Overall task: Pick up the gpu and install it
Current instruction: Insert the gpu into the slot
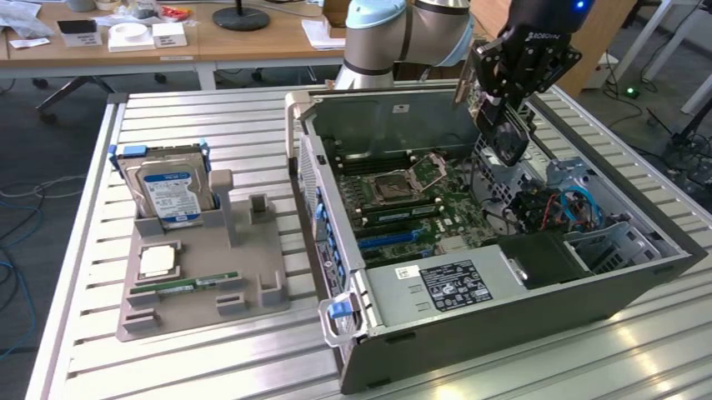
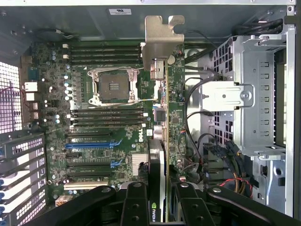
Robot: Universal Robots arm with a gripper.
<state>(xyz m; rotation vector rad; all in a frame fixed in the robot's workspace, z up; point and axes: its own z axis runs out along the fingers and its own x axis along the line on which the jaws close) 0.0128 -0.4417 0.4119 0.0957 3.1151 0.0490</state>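
The slatted metal surface carries an open computer case lying on its side, with a grey parts tray towards the exterior view's left. A hard drive stands at the tray's far end and a RAM stick lies nearer. The arm reaches in from the far side of the case.

Inside the case the motherboard lies bare. Its blue expansion slots have nothing in them.

The gpu is off the tray and in the air, hanging edge-down above the far right part of the case and clear of the board. Its silvery bracket points away from the wrist. The pincer is clenched on the card's upper end, a finger on each face.

So the pick-up looks done — the seating is not. The card sits in no slot yet.
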